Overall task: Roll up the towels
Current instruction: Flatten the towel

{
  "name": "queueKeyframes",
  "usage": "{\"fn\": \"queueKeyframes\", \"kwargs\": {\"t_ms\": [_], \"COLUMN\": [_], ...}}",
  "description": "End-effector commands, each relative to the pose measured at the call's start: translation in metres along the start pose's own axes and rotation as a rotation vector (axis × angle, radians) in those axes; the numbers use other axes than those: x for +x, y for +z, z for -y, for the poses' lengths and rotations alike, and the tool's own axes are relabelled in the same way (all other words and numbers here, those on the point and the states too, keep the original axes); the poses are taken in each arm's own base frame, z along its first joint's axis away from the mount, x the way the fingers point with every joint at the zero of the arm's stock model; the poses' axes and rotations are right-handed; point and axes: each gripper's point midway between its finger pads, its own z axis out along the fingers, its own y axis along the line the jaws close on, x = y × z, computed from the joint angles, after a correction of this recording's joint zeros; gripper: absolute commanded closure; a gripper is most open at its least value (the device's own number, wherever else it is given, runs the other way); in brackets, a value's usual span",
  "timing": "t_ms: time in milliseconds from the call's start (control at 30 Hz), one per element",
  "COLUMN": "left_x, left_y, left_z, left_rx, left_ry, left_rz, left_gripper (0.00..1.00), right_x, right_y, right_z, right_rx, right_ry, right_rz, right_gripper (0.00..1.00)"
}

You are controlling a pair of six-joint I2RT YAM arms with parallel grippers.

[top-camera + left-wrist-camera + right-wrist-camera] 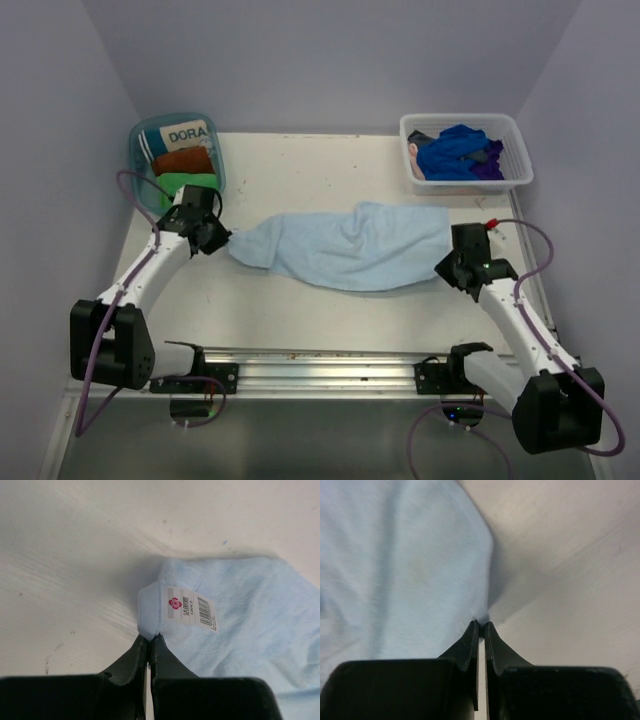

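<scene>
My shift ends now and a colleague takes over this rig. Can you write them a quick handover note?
Left end effector: shut on the tagged corner of the light blue towel.
Right end effector: shut on its opposite edge.
The towel lies rumpled and unrolled on the table between them.
Apparently done: rust-brown towel and green towel, in the teal bin, far left.
Left to do: roll this one, then the dark blue towel and purple towel heaped in the white basket, far right.

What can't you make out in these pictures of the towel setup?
- Top view: towels heaped in the white basket overlap; their number is unclear.
- Left wrist view: the label's fine print is too small.
- Right wrist view: the light blue towel runs off the frame, blurred.
</scene>
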Motion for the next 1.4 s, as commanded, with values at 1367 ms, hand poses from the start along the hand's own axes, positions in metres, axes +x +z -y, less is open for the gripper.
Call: {"fn": "queueKeyframes", "kwargs": {"t_ms": [1367], "left_x": [-0.140], "left_y": [-0.448], "left_z": [-0.017], "left_rx": [0.598], "left_ry": [-0.020], "left_rz": [1.042], "left_gripper": [1.00], "right_x": [-0.171], "right_y": [-0.397], "right_z": [0.047], "right_rx": [-0.452], "right_ry": [0.079], "right_rz": [0.926], "right_gripper": [1.00]}}
